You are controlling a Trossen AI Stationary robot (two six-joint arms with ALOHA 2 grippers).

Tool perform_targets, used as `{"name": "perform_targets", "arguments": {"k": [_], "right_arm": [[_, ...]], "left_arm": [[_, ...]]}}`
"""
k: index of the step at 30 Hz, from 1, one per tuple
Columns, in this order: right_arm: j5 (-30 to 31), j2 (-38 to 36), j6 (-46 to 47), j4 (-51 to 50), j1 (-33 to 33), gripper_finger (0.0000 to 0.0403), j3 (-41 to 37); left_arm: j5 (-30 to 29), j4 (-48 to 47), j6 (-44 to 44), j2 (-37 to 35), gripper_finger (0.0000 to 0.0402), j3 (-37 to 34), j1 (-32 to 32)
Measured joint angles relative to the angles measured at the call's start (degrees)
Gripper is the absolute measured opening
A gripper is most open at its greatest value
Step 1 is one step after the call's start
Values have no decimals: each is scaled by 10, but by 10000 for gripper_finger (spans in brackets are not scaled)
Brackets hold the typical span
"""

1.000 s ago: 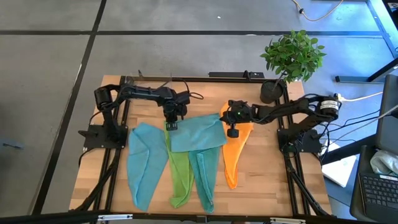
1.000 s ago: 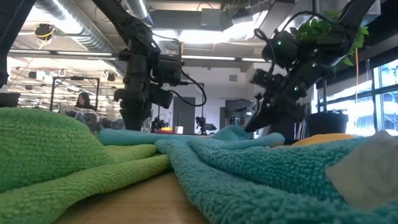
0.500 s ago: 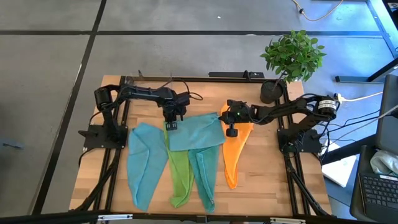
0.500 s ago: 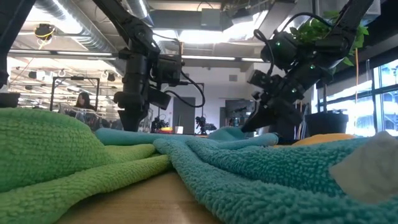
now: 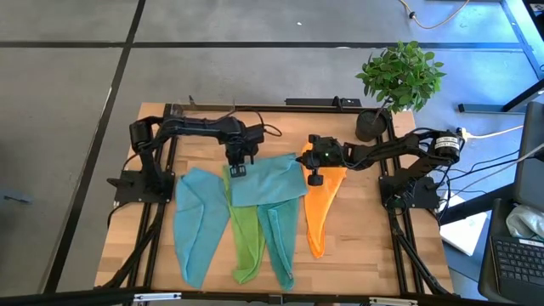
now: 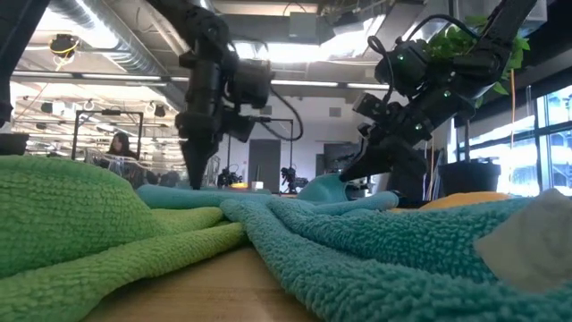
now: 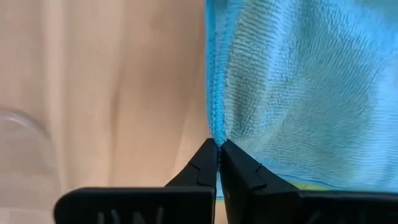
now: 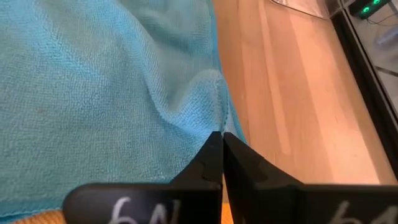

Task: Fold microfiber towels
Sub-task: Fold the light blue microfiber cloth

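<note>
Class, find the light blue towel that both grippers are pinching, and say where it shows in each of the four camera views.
High view: light blue towel at table centre, spread flat.
Low view: far behind the green towel, its right corner lifted.
Left wrist view: fills the right side, corner pinched by the left gripper.
Right wrist view: fills the left side, corner pinched by the right gripper.
Shared landmark: the wooden table.

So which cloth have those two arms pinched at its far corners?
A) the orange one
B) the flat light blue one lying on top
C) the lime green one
B: both wrist views show closed fingers nipping the light blue towel at its edge.
</note>
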Motion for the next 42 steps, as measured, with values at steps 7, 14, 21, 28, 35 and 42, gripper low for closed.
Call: {"name": "perform_targets", "arguments": {"k": [7,14,21,28,35,42], "right_arm": [[-1,0,0,-2,0,5,0],[-2,0,0,-4,0,6,0],[-28,0,-3,11,-1,6,0],[-27,0,-16,39,-19,6,0],[-27,0,-16,37,-51,6,0],[-27,1,-13,37,-73,6,0]], "left_arm": [[-1,-7,1,0,12,19,-21],[-35,-18,2,0,30,19,-24],[-89,-47,-10,0,41,19,-24],[-88,-68,-26,0,18,19,-24],[-86,-78,-33,0,2,19,-25],[-62,-86,-57,0,8,19,-25]]}}
